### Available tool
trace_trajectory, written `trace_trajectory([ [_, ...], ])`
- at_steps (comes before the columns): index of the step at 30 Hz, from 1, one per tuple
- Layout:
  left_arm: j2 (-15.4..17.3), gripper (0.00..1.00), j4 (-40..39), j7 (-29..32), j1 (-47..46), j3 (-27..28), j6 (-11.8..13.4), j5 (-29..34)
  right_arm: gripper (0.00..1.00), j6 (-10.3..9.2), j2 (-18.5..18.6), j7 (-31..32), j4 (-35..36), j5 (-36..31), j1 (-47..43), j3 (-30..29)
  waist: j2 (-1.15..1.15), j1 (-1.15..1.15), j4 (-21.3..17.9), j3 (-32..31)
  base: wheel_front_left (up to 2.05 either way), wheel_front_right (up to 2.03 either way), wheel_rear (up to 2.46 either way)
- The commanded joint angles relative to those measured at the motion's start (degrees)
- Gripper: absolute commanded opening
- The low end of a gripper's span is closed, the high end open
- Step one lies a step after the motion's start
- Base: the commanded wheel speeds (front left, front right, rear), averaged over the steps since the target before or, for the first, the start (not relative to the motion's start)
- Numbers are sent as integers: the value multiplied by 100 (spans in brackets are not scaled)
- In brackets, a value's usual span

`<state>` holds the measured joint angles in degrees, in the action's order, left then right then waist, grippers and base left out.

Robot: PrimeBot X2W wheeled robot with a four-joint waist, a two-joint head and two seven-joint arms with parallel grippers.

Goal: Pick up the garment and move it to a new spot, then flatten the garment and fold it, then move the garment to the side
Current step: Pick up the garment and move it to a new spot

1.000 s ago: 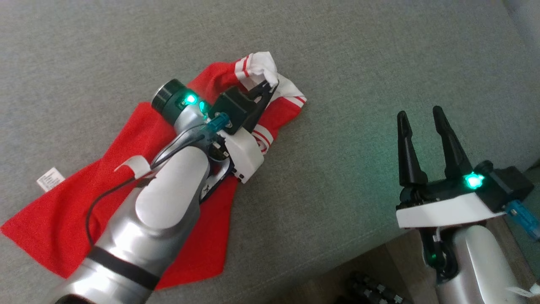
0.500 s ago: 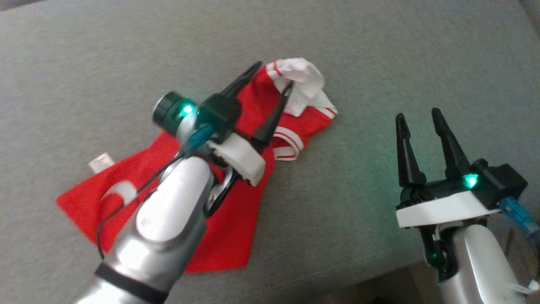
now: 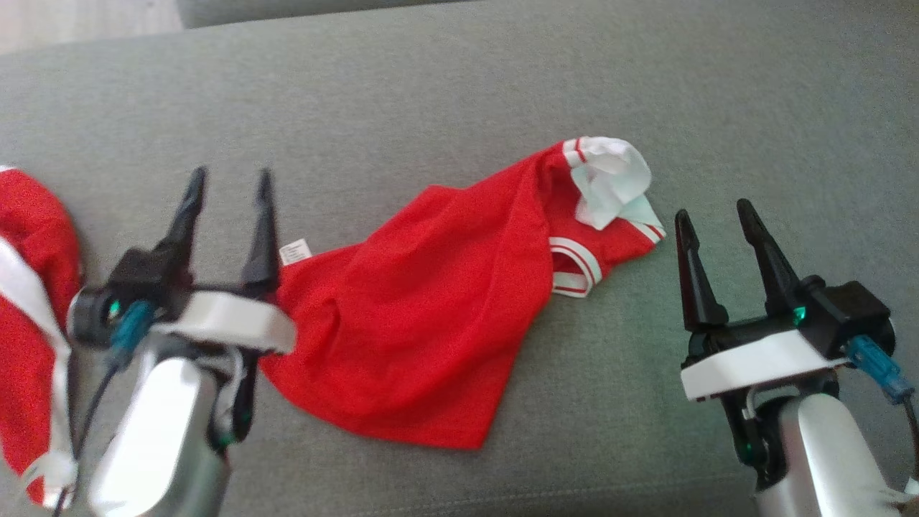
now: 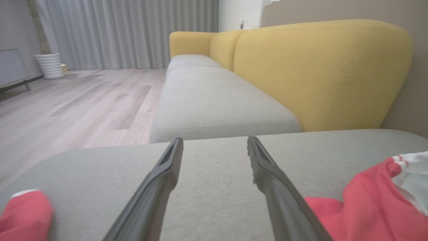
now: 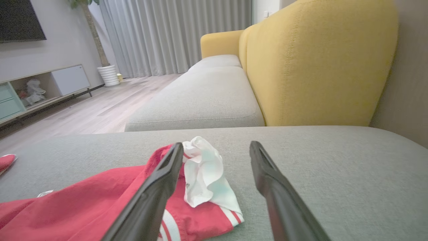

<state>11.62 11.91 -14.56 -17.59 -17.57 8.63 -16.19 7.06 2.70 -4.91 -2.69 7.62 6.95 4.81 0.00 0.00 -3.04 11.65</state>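
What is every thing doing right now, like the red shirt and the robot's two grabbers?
Red shirt: lying rumpled on the grey cushion, unfolded, not held.
Left gripper: open, empty.
Right gripper: open, empty.
Other red cloth: lying bunched on the cushion, at the left of the head view.

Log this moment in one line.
left end effector: open, empty | right end effector: open, empty | red shirt: crumpled on couch
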Motion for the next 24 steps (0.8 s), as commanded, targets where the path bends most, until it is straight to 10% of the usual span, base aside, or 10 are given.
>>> trace_trajectory([
  [1,189,100,-267,-42,-37,314,42,-23,100,43,18,35,213,-50,27,91,0,0,157,-148,0,0,0],
  [24,158,100,-816,-43,1950,641,17,258,100,43,18,395,321,-220,-865,-39,0,0,346,-1119,0,0,0],
])
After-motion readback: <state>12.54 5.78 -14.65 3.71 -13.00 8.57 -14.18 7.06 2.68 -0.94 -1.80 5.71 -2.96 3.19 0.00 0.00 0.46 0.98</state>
